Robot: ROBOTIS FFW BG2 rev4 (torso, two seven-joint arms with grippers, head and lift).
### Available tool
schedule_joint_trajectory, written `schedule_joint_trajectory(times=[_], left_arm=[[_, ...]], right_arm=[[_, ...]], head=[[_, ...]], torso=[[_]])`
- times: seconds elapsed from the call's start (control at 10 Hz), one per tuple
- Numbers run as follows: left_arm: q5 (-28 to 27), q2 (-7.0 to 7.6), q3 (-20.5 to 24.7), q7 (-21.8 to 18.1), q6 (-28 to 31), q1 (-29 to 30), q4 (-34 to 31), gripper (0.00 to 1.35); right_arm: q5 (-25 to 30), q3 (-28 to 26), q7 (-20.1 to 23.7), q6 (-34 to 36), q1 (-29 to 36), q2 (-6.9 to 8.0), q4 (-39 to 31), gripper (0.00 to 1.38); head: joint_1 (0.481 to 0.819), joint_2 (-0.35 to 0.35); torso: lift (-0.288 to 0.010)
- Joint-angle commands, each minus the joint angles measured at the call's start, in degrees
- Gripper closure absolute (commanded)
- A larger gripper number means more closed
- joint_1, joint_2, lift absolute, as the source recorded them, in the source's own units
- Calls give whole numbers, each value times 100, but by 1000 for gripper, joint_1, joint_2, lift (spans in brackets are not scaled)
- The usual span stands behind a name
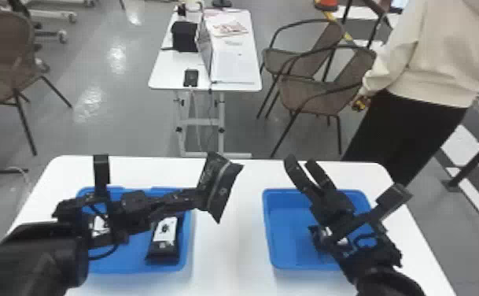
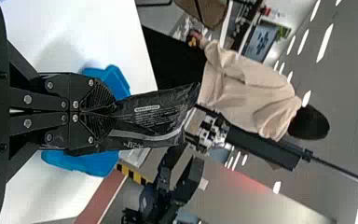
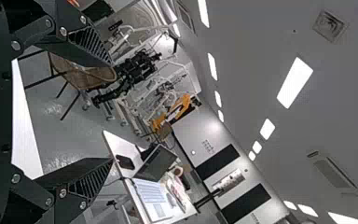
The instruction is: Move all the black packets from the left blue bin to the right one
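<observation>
In the head view my left gripper [image 1: 199,198] is shut on a black packet [image 1: 221,189], held above the table between the two bins. The left wrist view shows the left gripper [image 2: 114,109] pinching one end of that packet [image 2: 154,116]. Another black packet with a white label [image 1: 163,240] lies in the left blue bin [image 1: 132,271]; a white-labelled thing [image 1: 100,226] there is partly hidden by the left arm. My right gripper [image 1: 299,161] is over the right blue bin [image 1: 289,228]. In the right wrist view the right gripper [image 3: 112,112] stands open, nothing between its fingers.
Both bins stand on a white table [image 1: 226,256]. Beyond it are a second table [image 1: 159,78] with a box and a phone, and brown chairs [image 1: 309,94]. The right arm covers part of the right bin.
</observation>
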Motion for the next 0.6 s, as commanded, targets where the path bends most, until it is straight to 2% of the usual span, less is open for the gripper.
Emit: schedule_joint_trajectory(times=[0.0,0.2,0.5], left_arm=[[145,-42,-518,-219,-59,-469,604,1216],[31,-200,-632,-395,-59,-768,1061,1214],[4,-244,-693,-421,-50,-891,1219,1216]], right_arm=[[-6,136,67,106,-117,-3,100,321],[38,277,243,281,-222,-11,144,321],[46,435,392,290,-275,-11,188,321]], head=[[695,-111],[695,-134],[695,-128]], torso=[[0],[0],[0]])
